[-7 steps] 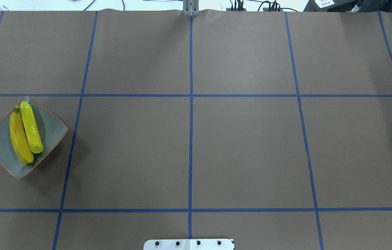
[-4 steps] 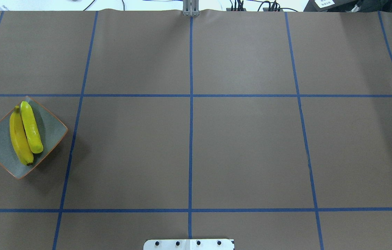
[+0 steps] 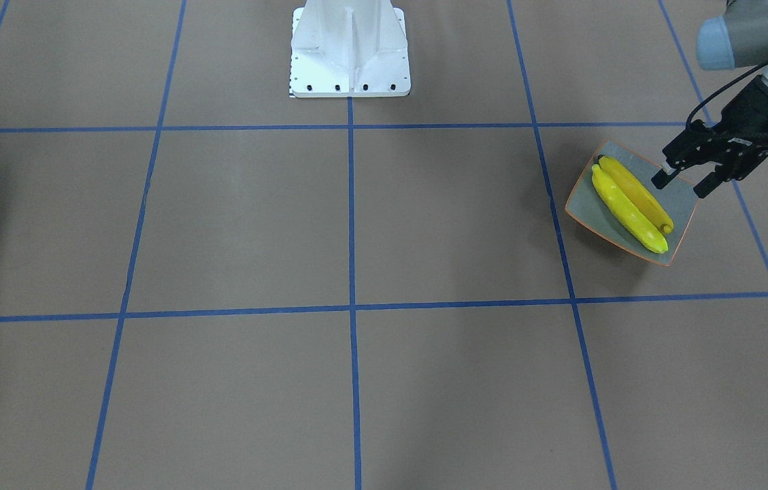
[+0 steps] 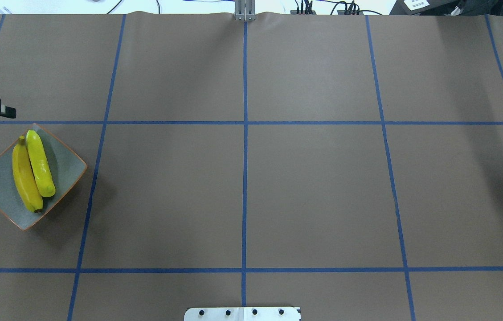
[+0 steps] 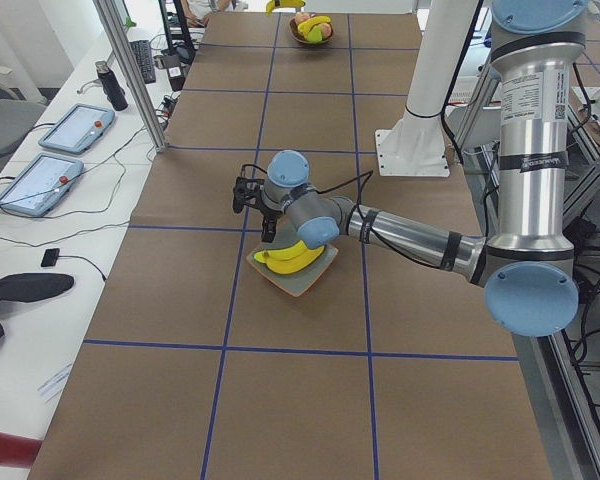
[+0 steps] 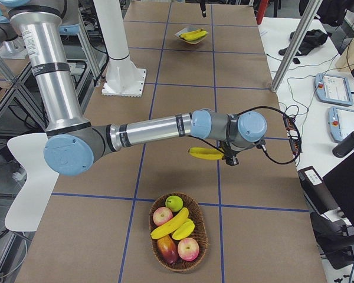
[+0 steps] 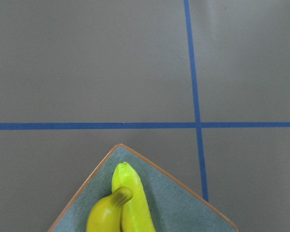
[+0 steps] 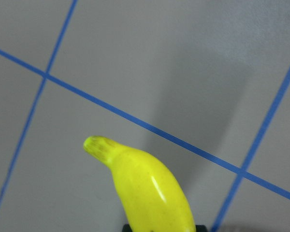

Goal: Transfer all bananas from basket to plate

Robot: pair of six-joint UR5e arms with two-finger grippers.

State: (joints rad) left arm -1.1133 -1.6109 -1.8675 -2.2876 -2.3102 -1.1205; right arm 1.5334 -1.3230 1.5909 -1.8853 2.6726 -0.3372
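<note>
Jaws of the right gripper clamp a banana aloft.

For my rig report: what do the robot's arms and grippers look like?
Both the left arm and the right arm are round silver tubes with pale blue joint caps, and each bears a printed label. A thin black cable loops at each wrist. The left gripper is black with two short fingers; the right gripper is black too, its fingers too small to see.
</note>
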